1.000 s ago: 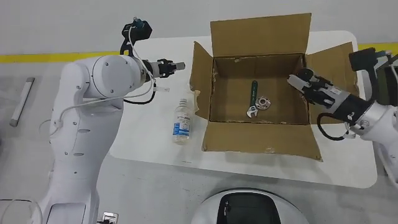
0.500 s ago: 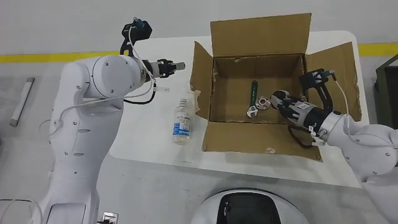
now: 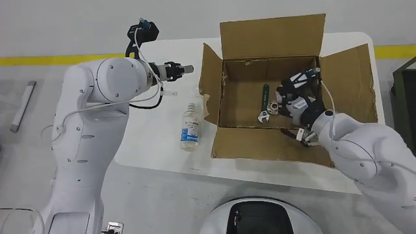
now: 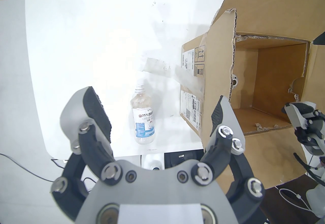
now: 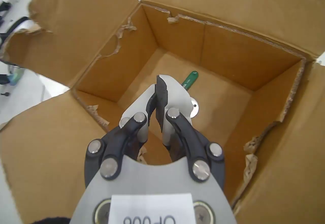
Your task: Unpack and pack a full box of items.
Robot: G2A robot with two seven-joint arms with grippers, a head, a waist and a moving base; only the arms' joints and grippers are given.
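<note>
Table [image 3: 156,143]: white with rounded corners, carrying the box and the bottle.
Box [image 3: 273,144]: brown cardboard on the table's right half, all four flaps folded open, with ragged, torn edges along the rim.
Right hand [image 5: 155,90]: above the box's opening, high over its floor near the wrench's head and the disc. Its fingers are pressed together with the pads meeting, and nothing shows between them.
Left hand [image 4: 156,98]: held above the table to the left of the box — fingers spread wide, holding nothing.
Bottle [image 3: 190,127]: clear plastic with a blue-and-white label, lying on its side on the table just beside the box's left wall, cap toward the far edge.
Wrench [image 3: 264,103]: adjustable, green-handled, flat on the box floor with its handle toward the far wall.
Disc [image 3: 275,108]: small round metal part on the box floor just beside the wrench's head — partly hidden behind a finger in the right wrist view.
</note>
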